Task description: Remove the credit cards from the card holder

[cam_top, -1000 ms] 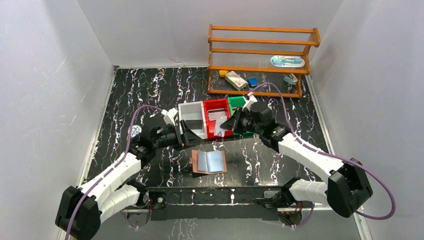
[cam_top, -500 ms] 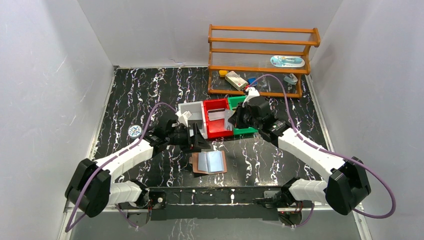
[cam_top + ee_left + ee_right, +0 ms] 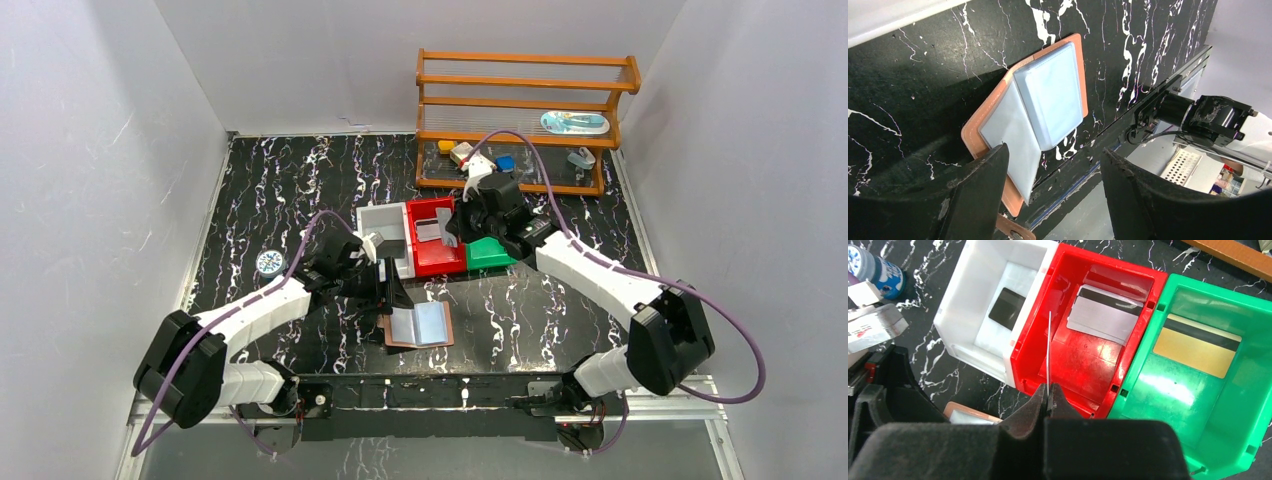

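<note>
The tan card holder (image 3: 418,326) lies open near the front edge, its light blue pockets (image 3: 1038,110) facing up. My left gripper (image 3: 1054,152) hovers open just over its left end, one finger (image 3: 980,195) above the leather edge, with nothing held. My right gripper (image 3: 1048,396) is shut on a thin pale credit card (image 3: 1048,352), seen edge-on and upright above the red bin (image 3: 1083,365). Another grey card (image 3: 1104,315) leans inside that bin. In the top view the right gripper (image 3: 455,228) sits over the red bin (image 3: 440,265).
A white bin (image 3: 968,300) holds a dark-striped card (image 3: 1007,305), and a green bin (image 3: 1168,390) holds a gold card (image 3: 1196,346). A wooden rack (image 3: 520,110) with small items stands at the back right. A round blue-white cap (image 3: 268,263) lies left.
My left gripper moved down to the card holder, jaws narrowing slightly. My right gripper carried its card back over the red bin.
</note>
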`<state>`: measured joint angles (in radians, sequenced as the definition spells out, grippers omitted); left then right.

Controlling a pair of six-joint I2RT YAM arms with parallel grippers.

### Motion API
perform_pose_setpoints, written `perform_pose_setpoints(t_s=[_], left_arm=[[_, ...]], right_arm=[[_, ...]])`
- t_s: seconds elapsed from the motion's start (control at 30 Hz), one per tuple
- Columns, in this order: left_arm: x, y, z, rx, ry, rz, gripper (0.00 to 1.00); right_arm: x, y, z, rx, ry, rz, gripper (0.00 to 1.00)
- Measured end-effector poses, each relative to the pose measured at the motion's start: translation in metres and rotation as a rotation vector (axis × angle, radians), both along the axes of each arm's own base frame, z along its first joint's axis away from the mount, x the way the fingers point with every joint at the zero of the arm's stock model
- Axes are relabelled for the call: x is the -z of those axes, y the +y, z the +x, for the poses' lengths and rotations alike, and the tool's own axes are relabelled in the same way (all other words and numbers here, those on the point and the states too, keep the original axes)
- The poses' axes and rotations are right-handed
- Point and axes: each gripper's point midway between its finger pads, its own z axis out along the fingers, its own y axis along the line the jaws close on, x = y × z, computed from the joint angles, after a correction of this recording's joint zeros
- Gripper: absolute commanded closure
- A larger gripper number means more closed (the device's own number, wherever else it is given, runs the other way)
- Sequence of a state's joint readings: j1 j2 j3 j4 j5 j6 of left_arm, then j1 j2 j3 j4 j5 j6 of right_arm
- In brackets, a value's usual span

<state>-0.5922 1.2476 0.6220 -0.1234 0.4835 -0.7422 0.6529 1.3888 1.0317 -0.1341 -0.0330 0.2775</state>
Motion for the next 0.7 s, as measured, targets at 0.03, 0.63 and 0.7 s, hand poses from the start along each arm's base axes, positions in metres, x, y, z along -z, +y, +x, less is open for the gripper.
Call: perform_pose_setpoints(t_s=[0.03, 0.63, 0.7], left_arm=[[0.001, 0.0, 0.0, 0.001, -0.001, 0.004, 0.35], [0.023, -0.001, -0.016, 0.041, 0.054, 0.063, 0.36], [0.024, 0.0, -0.017, 0.04, 0.052, 0.065, 0.36]], right_arm=[[0.002, 0.001, 0.001, -0.006, -0.002, -0.008, 1.0], [0.063, 0.012, 0.051, -0.225, -0.108, -0.374, 1.0], [0.07, 0.013, 0.056, -0.261, -0.14, -0.435, 1.0]])
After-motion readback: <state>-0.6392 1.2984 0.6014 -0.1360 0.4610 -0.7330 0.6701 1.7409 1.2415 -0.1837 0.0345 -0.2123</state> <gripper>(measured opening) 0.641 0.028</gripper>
